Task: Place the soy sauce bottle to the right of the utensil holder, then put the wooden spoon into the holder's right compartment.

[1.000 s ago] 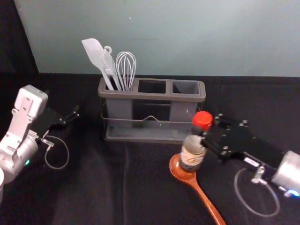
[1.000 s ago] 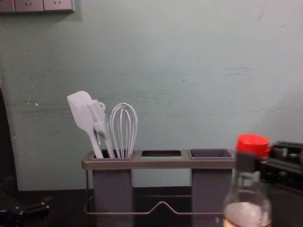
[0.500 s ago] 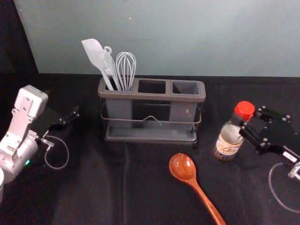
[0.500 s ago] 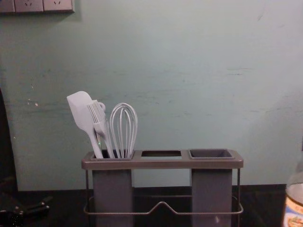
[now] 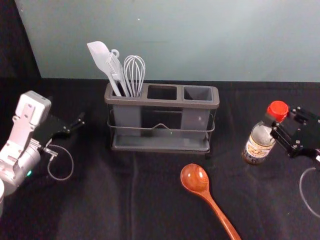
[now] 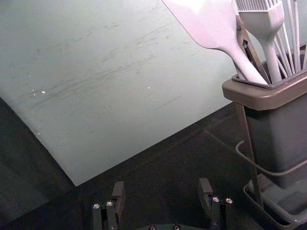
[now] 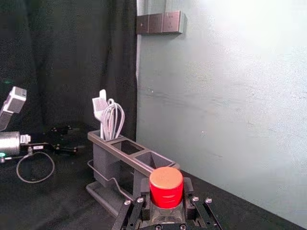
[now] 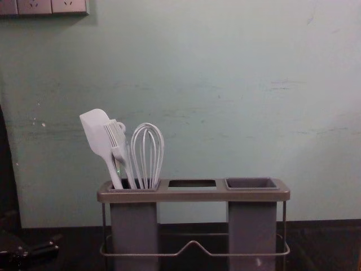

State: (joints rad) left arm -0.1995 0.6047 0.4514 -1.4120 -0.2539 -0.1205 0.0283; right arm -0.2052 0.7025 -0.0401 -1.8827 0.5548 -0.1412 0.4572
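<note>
A scuffed grey-green wall [image 8: 225, 73] stands behind black cloth [image 5: 100, 210].

We find no text, brand or number that we can read for certain. On the soy sauce bottle [image 5: 263, 135], at the right, we see a pale label [image 5: 258, 149] with an orange band and dark, script-like marks, too small for us to make out. On the left arm [image 5: 20, 157], we see small white stickers [image 7: 25, 139] with dark marks that we cannot read either.
</note>
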